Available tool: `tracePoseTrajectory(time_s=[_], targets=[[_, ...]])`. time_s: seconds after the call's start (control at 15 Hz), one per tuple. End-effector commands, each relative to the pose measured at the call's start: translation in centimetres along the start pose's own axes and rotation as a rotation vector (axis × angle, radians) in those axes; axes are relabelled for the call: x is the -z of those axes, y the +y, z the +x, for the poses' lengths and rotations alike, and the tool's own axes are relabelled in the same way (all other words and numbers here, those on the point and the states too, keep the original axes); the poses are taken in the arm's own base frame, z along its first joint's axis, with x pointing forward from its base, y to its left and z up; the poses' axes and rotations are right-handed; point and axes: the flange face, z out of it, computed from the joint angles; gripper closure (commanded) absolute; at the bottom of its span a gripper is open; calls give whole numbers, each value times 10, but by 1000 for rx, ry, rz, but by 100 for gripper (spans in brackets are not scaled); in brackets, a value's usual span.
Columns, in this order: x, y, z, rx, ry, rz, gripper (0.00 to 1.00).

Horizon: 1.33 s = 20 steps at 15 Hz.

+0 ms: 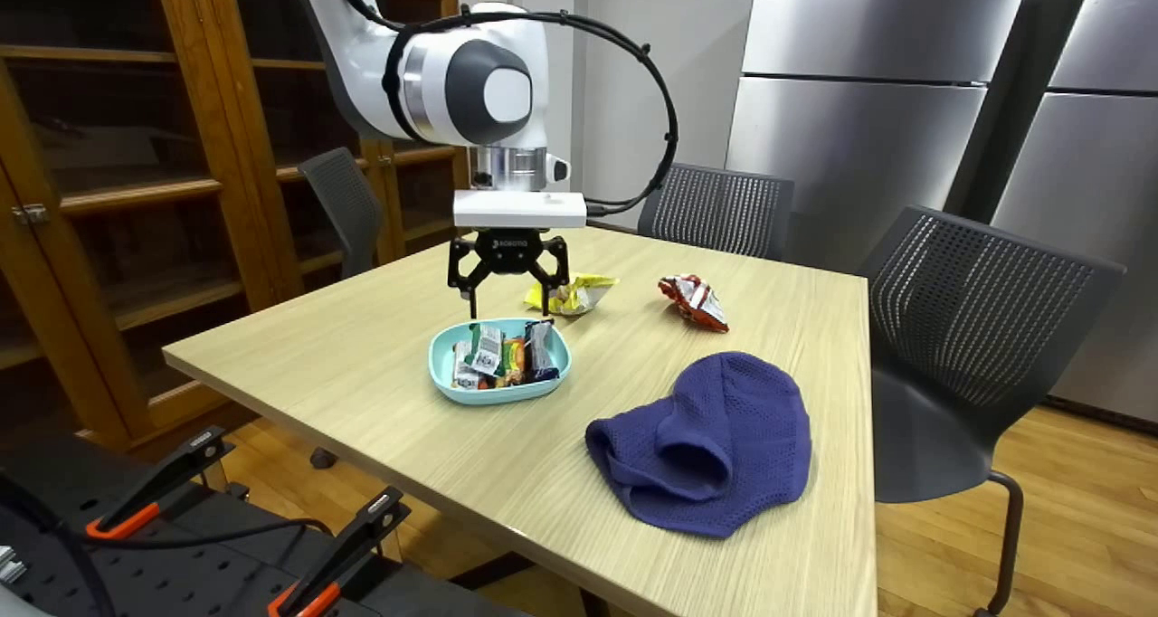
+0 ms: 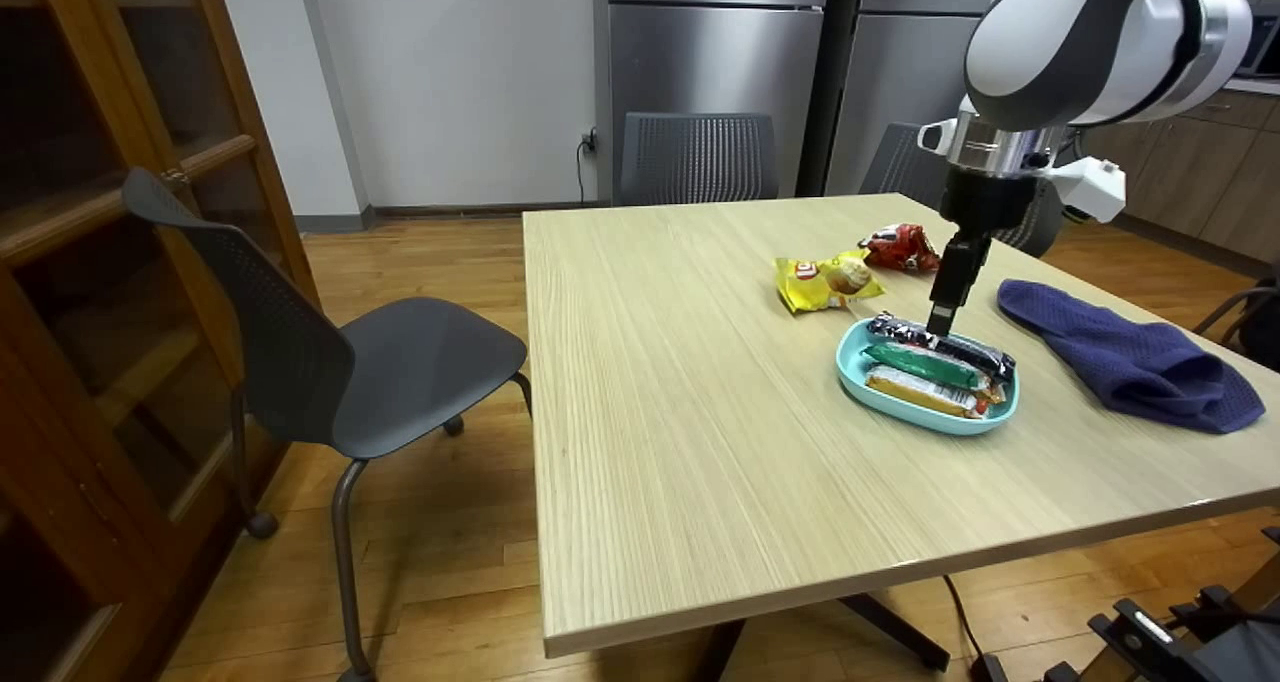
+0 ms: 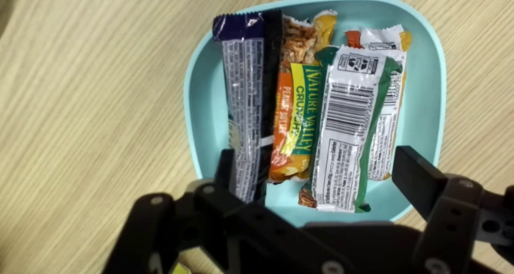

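Observation:
My gripper (image 1: 508, 313) is open and empty, pointing down above a light-blue tray (image 1: 502, 398). In the wrist view my fingers (image 3: 317, 161) straddle the tray's near part, apart from each other. Several wrapped snack bars lie in the tray (image 3: 427, 105). A dark purple bar (image 3: 243, 97) lies by the left finger, which overlaps it in view; touching cannot be told. Beside it is an orange-yellow peanut butter bar (image 3: 299, 105). A green-edged bar (image 3: 345, 125) lies barcode up, between the fingers in view. It partly covers a white-backed bar (image 3: 385, 137) nearest the right finger.
A yellow snack bag (image 2: 825, 280) and a red snack bag (image 2: 902, 249) lie on the table behind the tray. A crumpled dark-blue cloth (image 1: 724, 445) lies beside it. Chairs (image 1: 986, 327) stand around the wooden table (image 2: 680, 412). Clamps (image 1: 348, 545) sit near the table's front edge.

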Motion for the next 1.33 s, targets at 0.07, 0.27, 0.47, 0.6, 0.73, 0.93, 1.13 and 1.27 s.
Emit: tracePoseTrajectory(time_s=[0.07, 0.27, 0.47, 0.6, 0.73, 0.93, 1.13, 1.27], targets=[[33, 32, -23, -119, -5, 18, 0], [44, 57, -45, -205, 9, 5, 0], [44, 81, -66, -297, -2, 13, 0], [41, 95, -83, -357, -21, 21, 0], [37, 106, -101, -427, -30, 27, 0], [31, 120, -120, -599, -19, 32, 0], [16, 131, -136, -729, -25, 76, 0], [7, 137, -145, -807, -25, 103, 0]])
